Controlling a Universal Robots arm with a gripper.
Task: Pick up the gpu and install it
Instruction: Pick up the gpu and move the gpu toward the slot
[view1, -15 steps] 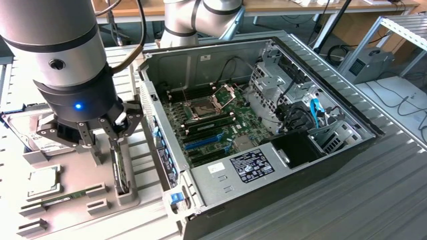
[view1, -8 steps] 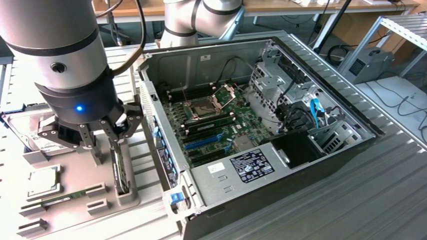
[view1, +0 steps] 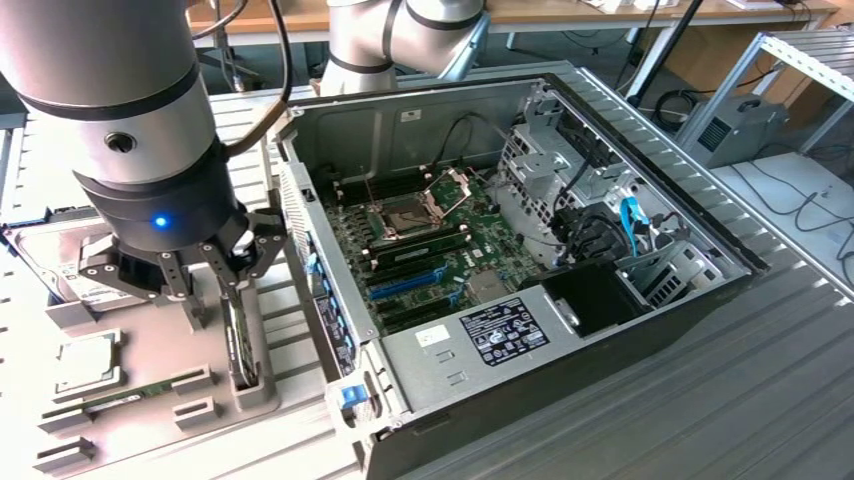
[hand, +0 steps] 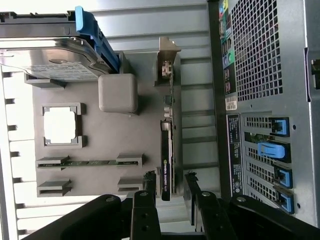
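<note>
Ribbed grey tabletop carries a parts tray (hand: 100, 145) at the lower left of the exterior view, beside the open computer case (view1: 387, 130). We see the gpu (hand: 166, 160) standing on edge in a slot of that tray, probably so that fingers can straddle its slim body from above. Our gripper (view1: 214, 285) hangs directly over it, jaws partly open, holding nothing, one finger on either side of the card.

The gpu (hand: 166, 150) stands on edge, straddled by the claw (hand: 169, 183), computer case (hand: 270, 100) on one side, hard drive (hand: 50, 62) on the other.
</note>
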